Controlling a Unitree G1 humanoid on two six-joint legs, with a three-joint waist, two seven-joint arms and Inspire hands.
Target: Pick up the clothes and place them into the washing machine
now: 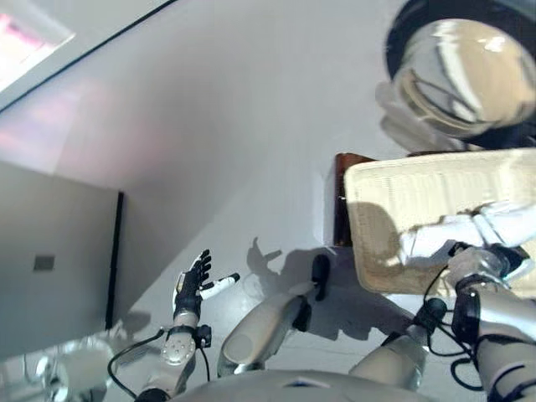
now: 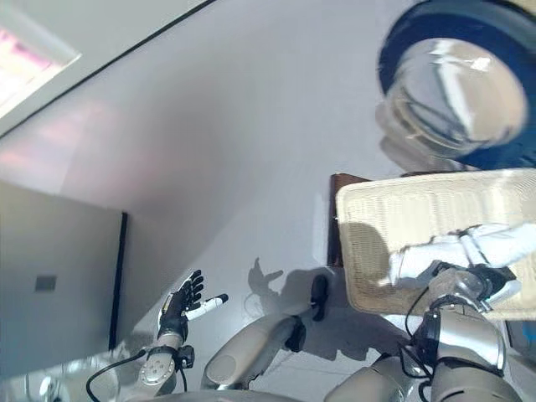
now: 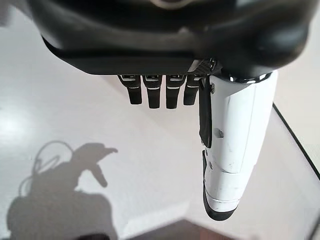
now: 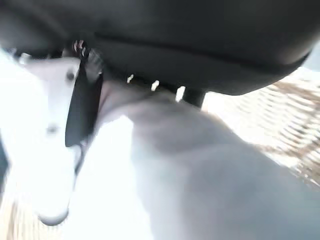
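The white garment (image 1: 456, 234) lies in the wicker basket (image 1: 394, 201) at about four o'clock in the head views, a crumpled strip running across the basket's near half, with the right hand (image 1: 494, 255) down on its middle. The cloth looks light, soft and limp, so it will likely sag and trail once lifted; a bunched fold near the middle seems a safer hold than one end, which would leave a long tail to snag on the basket rim. The right wrist view shows pale cloth pressed close under the palm and wicker beyond, yet the fingers are buried in it, so I cannot tell whether they have closed. The head views alone show the washing machine door (image 1: 465, 71), round and glassy, at about two o'clock just beyond the basket. The left hand (image 1: 194, 289) hangs at seven o'clock over bare floor, fingers straight and empty, which its wrist view confirms.
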